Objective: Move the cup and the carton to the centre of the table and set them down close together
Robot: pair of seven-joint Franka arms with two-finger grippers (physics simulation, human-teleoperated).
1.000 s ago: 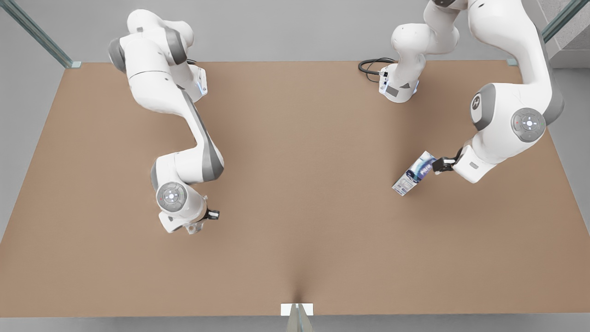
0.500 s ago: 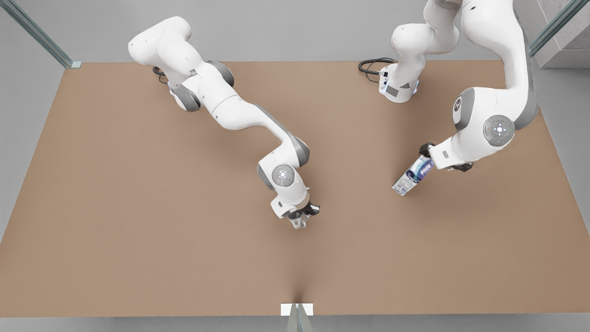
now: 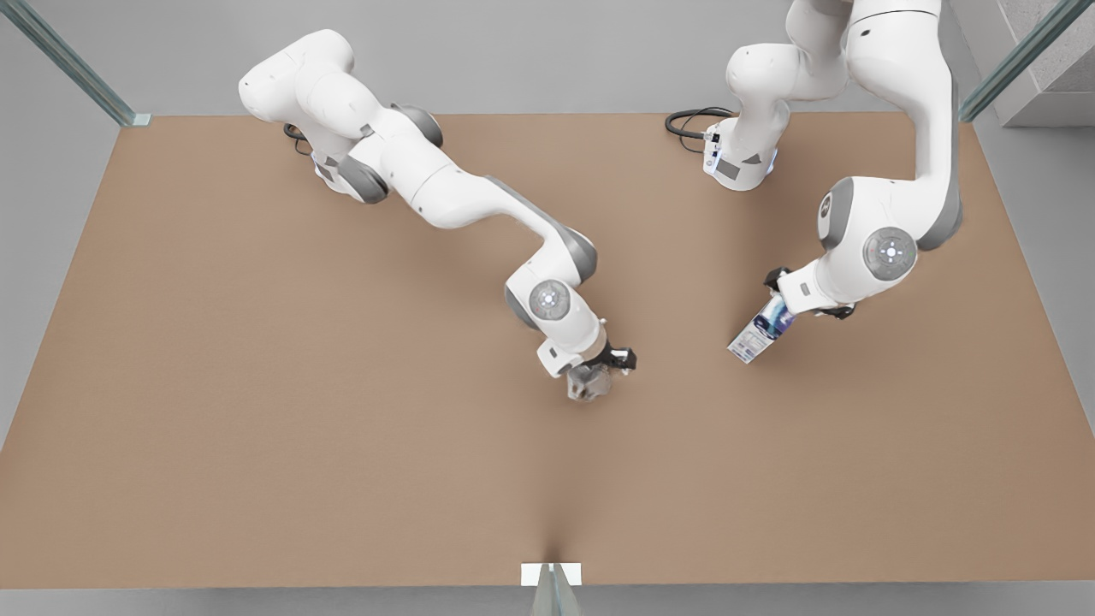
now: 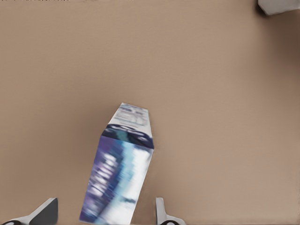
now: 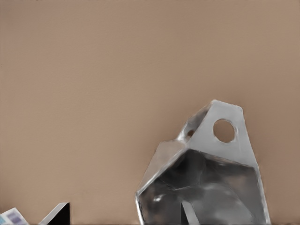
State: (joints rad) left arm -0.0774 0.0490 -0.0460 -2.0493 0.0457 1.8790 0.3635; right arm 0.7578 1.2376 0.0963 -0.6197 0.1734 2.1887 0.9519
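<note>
The cup [image 3: 588, 384] is silvery-grey and faceted, with angular tapered sides and a tab pierced by a round hole [image 5: 224, 131]. It sits near the middle of the tan surface [image 3: 257, 428], a little toward the near edge, at the tip of the right end effector [image 3: 604, 370], whose fingers [image 5: 188, 213] are spread open, one finger reaching into its open mouth.

The carton [image 3: 760, 329] is a slim white box with blue and dark print, lying at an angle toward the front view's right of the cup and well apart from it. The left end effector [image 3: 780, 296] hangs over the carton's far end, its fingers [image 4: 161, 213] spread apart on either side of the box without visibly touching it.

A black cable [image 3: 689, 124] coils beside one arm's base at the far edge. Bare surface lies between cup and carton.
</note>
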